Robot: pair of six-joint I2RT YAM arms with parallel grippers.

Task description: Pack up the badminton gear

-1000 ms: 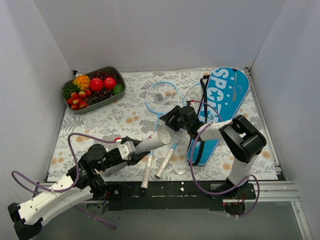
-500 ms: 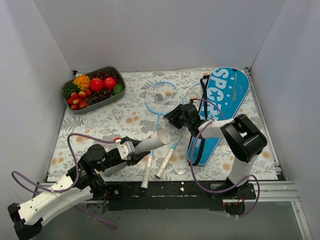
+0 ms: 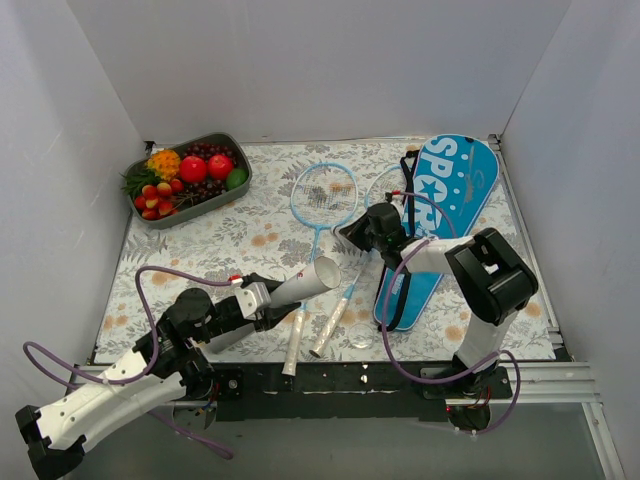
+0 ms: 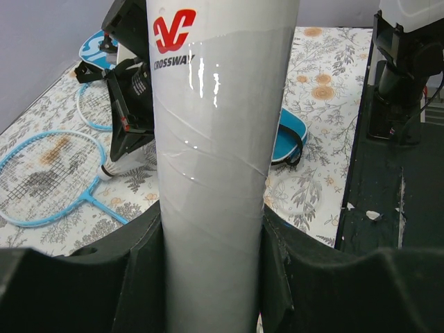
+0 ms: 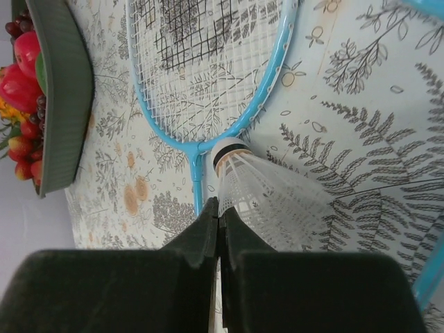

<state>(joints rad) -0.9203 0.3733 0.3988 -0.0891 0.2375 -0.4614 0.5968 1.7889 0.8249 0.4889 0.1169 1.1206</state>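
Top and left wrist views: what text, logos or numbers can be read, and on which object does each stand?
"CROSSWAY", under a red logo mark: on the white tube.
"SPOR", in large white letters, its end hidden: on the blue bag.
No other words or numbers can be read in any view.

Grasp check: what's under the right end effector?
A white shuttlecock, its skirt pinched in the shut right end effector, cork beside the throat of a blue racket, over the floral mat. Whether it touches the mat cannot be told.
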